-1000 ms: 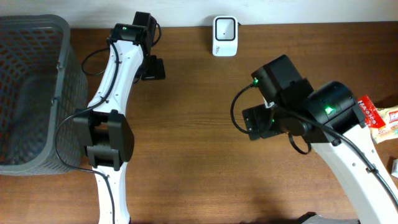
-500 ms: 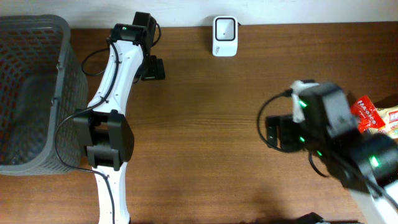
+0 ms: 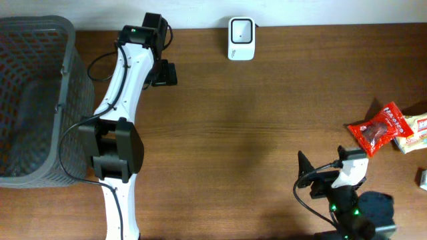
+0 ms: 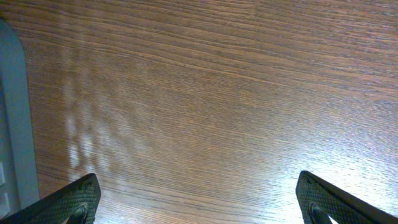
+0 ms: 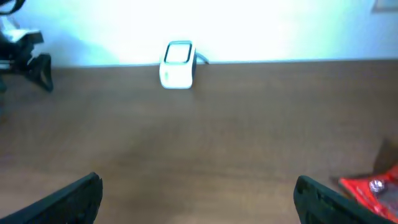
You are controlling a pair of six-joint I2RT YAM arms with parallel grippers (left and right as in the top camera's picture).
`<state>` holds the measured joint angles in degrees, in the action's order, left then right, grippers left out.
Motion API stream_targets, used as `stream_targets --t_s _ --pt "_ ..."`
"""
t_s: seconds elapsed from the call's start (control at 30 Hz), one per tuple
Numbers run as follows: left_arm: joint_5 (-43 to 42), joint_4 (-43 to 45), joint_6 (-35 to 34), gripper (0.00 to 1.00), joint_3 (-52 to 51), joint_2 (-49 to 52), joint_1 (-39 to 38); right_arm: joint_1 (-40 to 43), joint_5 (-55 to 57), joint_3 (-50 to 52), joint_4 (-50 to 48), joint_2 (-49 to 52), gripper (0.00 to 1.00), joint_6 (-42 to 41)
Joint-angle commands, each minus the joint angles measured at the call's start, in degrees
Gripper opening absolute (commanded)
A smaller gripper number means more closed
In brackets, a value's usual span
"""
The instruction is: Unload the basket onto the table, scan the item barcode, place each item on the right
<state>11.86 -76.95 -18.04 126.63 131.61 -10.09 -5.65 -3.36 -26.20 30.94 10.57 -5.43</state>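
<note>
Right of released right tool [image 5: 199, 200], well apart: red packet [image 3: 377, 128]; left tool [image 4: 199, 198] released.

- You are looking at a mock shop checkout, set up as a robot test station rather than a real store.
- A small white barcode scanner [image 3: 241, 39] stands at the far edge of the wooden desk [image 3: 233, 133].
- A grey mesh shopping basket [image 3: 77, 80] sits at the left end.
- Snack packets [image 3: 415, 130] lie at the right end, a red packet [image 3: 377, 129] among them.
- A white left arm [image 3: 123, 80] and a right arm [image 3: 351, 177] man the desk.

red packet [image 3: 375, 128] lies at right; scanner [image 3: 241, 29] at far edge.
</note>
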Motion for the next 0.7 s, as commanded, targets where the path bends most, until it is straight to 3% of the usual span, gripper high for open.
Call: stream_targets --t_s 0.0,0.2,0.4,0.67 --pt "0.0 0.0 -0.4 0.99 -0.1 -1.3 0.4 1.7 -1.4 7.2 -6.8 -5.2 0.98 2.0" --pt "0.0 0.0 -0.4 0.99 -0.1 -1.3 0.4 3.8 -1.1 14.4 -15.4 -10.4 0.99 2.0" --pt "0.0 0.0 -0.4 0.99 -0.1 -1.3 0.4 3.9 1.2 15.8 -17.5 -10.4 0.98 2.0" --pt "-0.1 0.0 -0.4 0.99 -0.1 -1.3 0.4 3.9 2.3 24.3 -30.3 -10.4 0.98 -1.3"
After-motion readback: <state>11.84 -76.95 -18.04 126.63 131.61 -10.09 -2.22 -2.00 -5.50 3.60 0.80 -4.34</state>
